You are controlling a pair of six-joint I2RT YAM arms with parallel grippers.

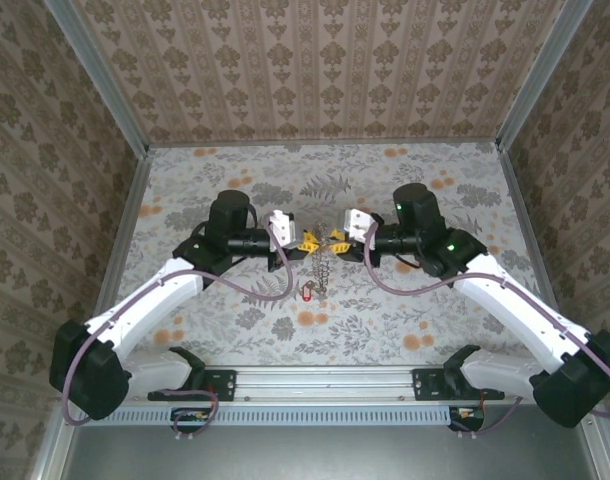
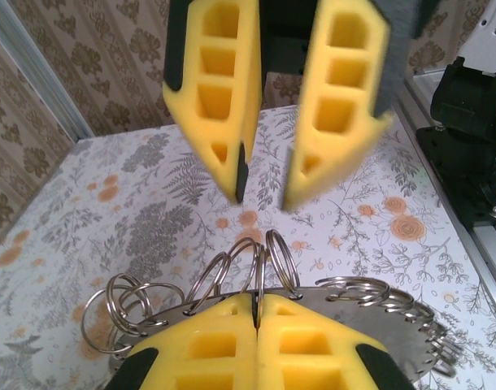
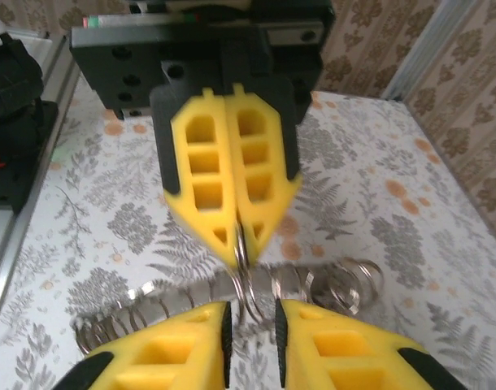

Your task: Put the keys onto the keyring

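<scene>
The keyring is a silvery metal strip (image 2: 394, 329) threaded with several split rings (image 3: 347, 281); from above it hangs as a small silvery cluster (image 1: 323, 270) under the two grippers. My left gripper (image 2: 257, 302) is shut on one upright split ring (image 2: 274, 258). It also faces the right wrist camera (image 3: 240, 248), pinching that ring. My right gripper (image 3: 252, 325) is open, with the ring's loop just short of the gap between its fingers; its yellow fingers (image 2: 224, 97) hang apart opposite. The red-headed key (image 1: 307, 291) lies on the floral table just below the cluster, free of both grippers.
Both grippers (image 1: 322, 240) meet tip to tip over the table's middle. Patterned walls (image 1: 315, 70) enclose the back and sides. A metal rail (image 1: 325, 380) with the arm bases runs along the near edge. A black arm base (image 2: 467, 154) stands to one side.
</scene>
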